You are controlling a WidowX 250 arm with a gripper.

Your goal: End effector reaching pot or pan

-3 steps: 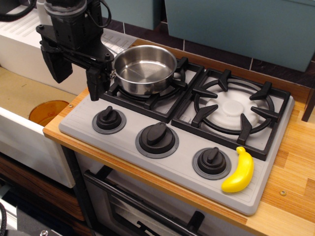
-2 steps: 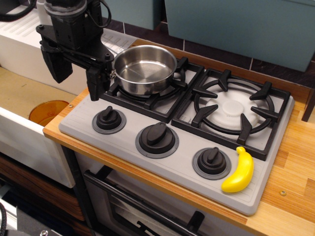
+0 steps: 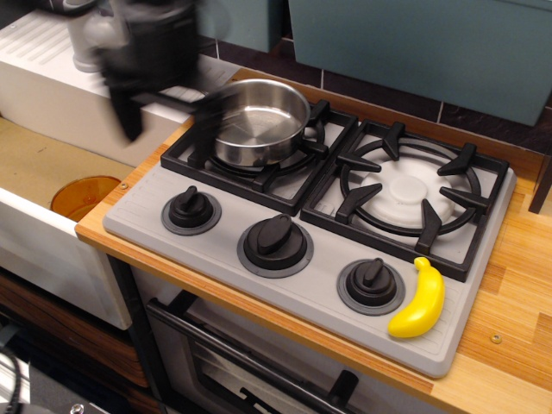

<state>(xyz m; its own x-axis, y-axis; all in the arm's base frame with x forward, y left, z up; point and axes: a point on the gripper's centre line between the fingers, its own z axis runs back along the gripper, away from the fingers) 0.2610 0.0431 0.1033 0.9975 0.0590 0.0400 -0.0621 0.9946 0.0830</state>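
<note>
Wooden counter (image 3: 509,345) is stretching away to the right of my gripper, its near edge dropping off in front. I am seeing a grey stove top (image 3: 285,289) lying on it, filling most of the room to the right of and below the gripper. Behind, a teal wall panel (image 3: 431,43) is closing off the back. To the left, a white unit (image 3: 52,86) is sitting lower than the counter, with an orange round thing (image 3: 82,197) inside it.

I am finding the gripper (image 3: 168,108) badly smeared by motion blur at the upper left, over the stove's left edge; I cannot tell how far apart its fingers are standing. The steel saucepan (image 3: 257,121) is sitting on the left burner grate (image 3: 259,168), just to the gripper's right; the blur is overlapping its left rim.

Farther right, the second burner (image 3: 410,194) is standing bare. Three black knobs (image 3: 274,241) are lining the front, below the gripper. A yellow banana (image 3: 418,302) is lying at the far right front corner.

I am reading no writing anywhere.
</note>
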